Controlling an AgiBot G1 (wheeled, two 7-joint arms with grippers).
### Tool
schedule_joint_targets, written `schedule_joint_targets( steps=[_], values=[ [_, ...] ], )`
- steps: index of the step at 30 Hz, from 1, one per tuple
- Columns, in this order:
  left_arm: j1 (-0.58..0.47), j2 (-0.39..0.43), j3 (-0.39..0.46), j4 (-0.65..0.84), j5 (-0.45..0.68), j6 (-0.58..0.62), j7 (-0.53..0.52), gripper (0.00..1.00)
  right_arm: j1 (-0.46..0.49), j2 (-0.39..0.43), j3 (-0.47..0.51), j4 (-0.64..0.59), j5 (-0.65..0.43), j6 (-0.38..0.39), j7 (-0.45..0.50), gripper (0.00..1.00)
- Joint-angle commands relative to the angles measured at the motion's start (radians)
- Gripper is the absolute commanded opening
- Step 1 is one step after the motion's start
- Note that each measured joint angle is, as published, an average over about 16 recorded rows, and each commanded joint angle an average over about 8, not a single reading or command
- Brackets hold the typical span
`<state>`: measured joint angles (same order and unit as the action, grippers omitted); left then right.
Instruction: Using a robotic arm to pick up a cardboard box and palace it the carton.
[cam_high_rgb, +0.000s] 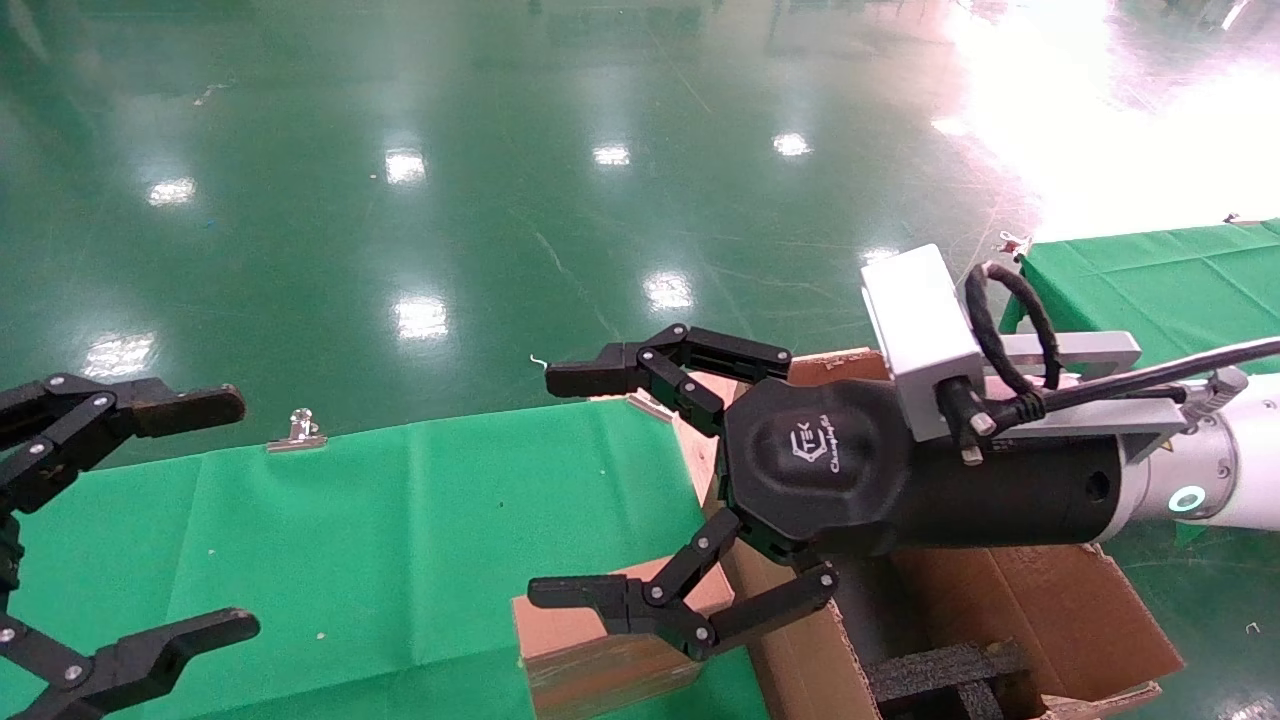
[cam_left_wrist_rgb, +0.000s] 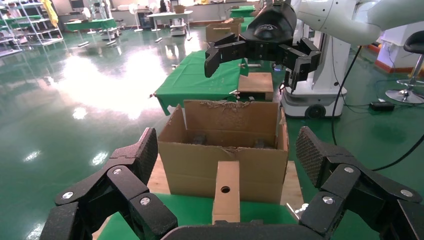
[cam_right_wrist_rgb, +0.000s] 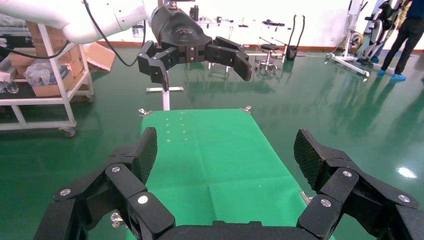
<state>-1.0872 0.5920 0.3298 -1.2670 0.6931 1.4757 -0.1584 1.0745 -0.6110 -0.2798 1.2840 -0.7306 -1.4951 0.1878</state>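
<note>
Small flat brown cardboard box (cam_high_rgb: 600, 640) with a round hole stands on edge at the bottom centre of the head view, on the green cloth-covered table (cam_high_rgb: 420, 540), just beside the large brown corrugated carton (cam_high_rgb: 1050, 610) with ragged flaps and black foam inserts (cam_high_rgb: 950, 680).

My right gripper (cam_high_rgb: 570, 485), black multi-link on the white glossy arm, hovers above the box, jaws spread wide, holding nothing. Left gripper (cam_high_rgb: 215, 515) idles at the left edge, also wide open and empty.

Risks, I reckon: the box is thin and upright, so a finger could tip it. Ragged flaps could snag it on the way in.
</note>
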Motion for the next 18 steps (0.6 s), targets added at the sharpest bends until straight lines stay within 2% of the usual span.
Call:
schedule_joint_targets(
  steps=[1,13,14,18],
  values=[
    [0.000,0.000,0.000,0.000,0.000,0.000,0.000,1.00,0.000,0.000,0.000,0.000,0.000,0.000,0.000,1.00],
    [0.000,0.000,0.000,0.000,0.000,0.000,0.000,0.99,0.000,0.000,0.000,0.000,0.000,0.000,0.000,1.00],
    [0.000,0.000,0.000,0.000,0.000,0.000,0.000,0.90,0.000,0.000,0.000,0.000,0.000,0.000,0.000,1.00],
    [0.000,0.000,0.000,0.000,0.000,0.000,0.000,0.40,0.000,0.000,0.000,0.000,0.000,0.000,0.000,1.00]
  ],
)
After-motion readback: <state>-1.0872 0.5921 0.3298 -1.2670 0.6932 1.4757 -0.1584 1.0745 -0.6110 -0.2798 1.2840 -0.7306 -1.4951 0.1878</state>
